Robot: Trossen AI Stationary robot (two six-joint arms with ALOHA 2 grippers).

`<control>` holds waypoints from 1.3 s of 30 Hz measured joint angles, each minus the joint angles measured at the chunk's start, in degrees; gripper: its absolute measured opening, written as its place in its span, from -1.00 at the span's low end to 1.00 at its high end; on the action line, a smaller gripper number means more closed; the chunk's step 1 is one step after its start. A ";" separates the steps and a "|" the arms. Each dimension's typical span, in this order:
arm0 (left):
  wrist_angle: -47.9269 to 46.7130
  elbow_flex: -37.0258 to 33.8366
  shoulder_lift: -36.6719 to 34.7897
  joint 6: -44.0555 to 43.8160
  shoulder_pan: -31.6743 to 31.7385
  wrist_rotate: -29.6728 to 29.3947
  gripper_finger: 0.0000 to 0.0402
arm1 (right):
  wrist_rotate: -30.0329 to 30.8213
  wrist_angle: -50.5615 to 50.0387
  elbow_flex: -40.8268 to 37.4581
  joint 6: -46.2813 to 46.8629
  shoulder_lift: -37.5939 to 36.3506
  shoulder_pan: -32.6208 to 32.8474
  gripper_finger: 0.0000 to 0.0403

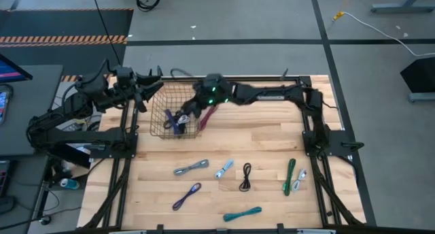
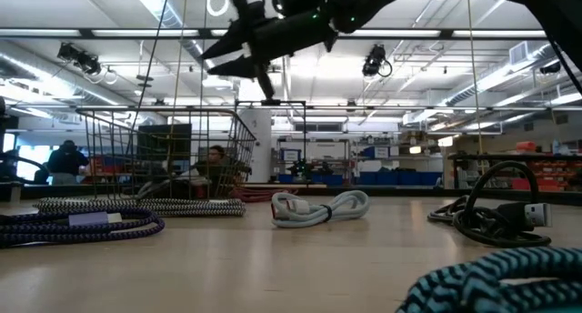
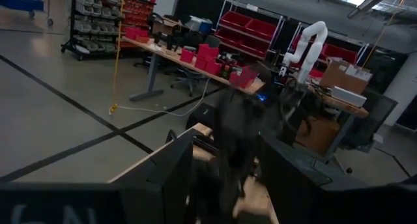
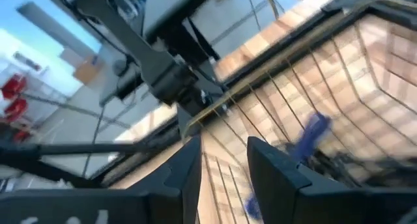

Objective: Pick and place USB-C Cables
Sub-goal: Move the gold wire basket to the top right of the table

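Overhead, the wire basket (image 1: 175, 116) stands at the far edge of the wooden desk (image 1: 265, 135) and serves as landmark. The right tool (image 1: 192, 113) hangs over the basket's right rim; in its wrist view its two fingers (image 4: 189, 168) stand slightly apart with nothing between them, the mesh showing through the gap. Inside the basket lie a purple cable (image 1: 171, 120) and dark cables (image 1: 182, 122) beside it, and a maroon cable (image 1: 207, 116) lies on the desk at the basket's right side, just beside the right tool. The left tool (image 1: 151, 88) waits just beyond the basket's left far corner, its fingers (image 3: 163, 178) spread and empty. Well nearer the viewer than the basket, other USB-C cables lie apart on the desk: a grey one (image 1: 191, 168), a silver one (image 1: 224, 169), a black one (image 1: 245, 176), a green one (image 1: 290, 176) with a pale one (image 1: 300, 177) just beside it, a purple one (image 1: 186, 196) and a teal one (image 1: 242, 213).
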 joint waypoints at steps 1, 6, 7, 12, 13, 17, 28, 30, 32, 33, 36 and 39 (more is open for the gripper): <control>-0.25 0.00 0.00 -0.33 0.00 0.01 -0.10 | -1.45 -1.92 0.00 -0.63 -1.12 -0.69 -0.36; -2.84 0.00 0.00 -1.32 0.00 0.02 -0.10 | -2.44 -13.28 0.00 -7.60 -8.37 -3.16 -0.36; -4.14 0.00 0.01 -1.85 0.00 0.02 -0.10 | -1.33 -15.37 0.00 -9.11 -10.12 -3.60 -0.36; -14.82 0.00 2.40 -6.77 0.00 -4.19 -0.10 | 5.87 -23.74 0.00 -14.40 -18.45 -4.84 -0.35; -17.03 0.00 3.44 -8.41 0.02 -5.11 -0.10 | 7.06 -24.40 0.00 -15.03 -19.96 -4.84 -0.35; -21.36 -0.02 8.79 -12.72 0.02 -7.09 -0.10 | 9.53 -28.06 0.07 -18.50 -24.83 -4.67 -0.35; -21.10 -0.02 29.27 -12.35 3.49 -10.87 -0.10 | 11.72 -39.78 0.02 -19.68 -27.72 -4.62 -0.35; -20.27 -0.02 32.52 -9.26 4.95 -14.50 -0.10 | 11.71 -40.27 0.02 -20.16 -27.72 -4.45 -0.35; -19.86 -0.02 34.87 -5.64 7.06 -16.72 -0.10 | 10.92 -40.53 0.02 -20.29 -27.71 -4.34 -0.35; -19.06 -0.02 35.82 -3.64 8.14 -16.90 -0.10 | 10.47 -40.89 0.02 -20.52 -27.70 -4.34 -0.35; -17.09 -0.02 37.37 2.02 11.26 -16.82 -0.10 | 9.54 -41.58 0.02 -21.25 -27.70 -4.34 -0.35; -15.16 0.02 37.86 7.60 13.90 -16.29 -0.10 | 9.46 -42.62 0.02 -21.59 -27.70 -4.34 -0.35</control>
